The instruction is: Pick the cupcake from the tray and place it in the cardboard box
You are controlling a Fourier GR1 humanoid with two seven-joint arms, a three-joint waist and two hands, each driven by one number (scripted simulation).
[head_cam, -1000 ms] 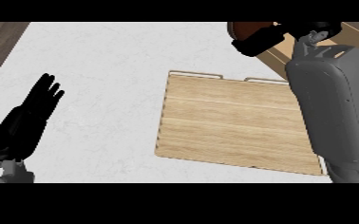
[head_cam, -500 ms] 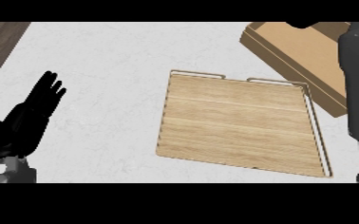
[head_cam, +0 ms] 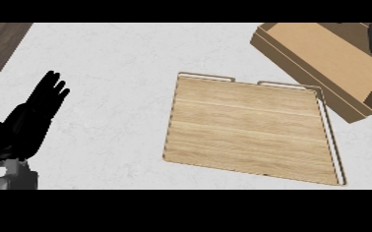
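Near the tray's (head_cam: 247,130) far right corner sits the cardboard box (head_cam: 321,53).

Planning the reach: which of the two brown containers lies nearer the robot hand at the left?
The light wooden tray at centre; the cardboard box sits beyond it at the upper right, farther from the left robot hand.

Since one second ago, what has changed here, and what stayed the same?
The right arm, which hung over the cardboard box, has pulled back out of view, so the box now shows uncovered. No cupcake shows in its visible part. The wooden tray and the open left hand, resting at the left edge, have not moved.
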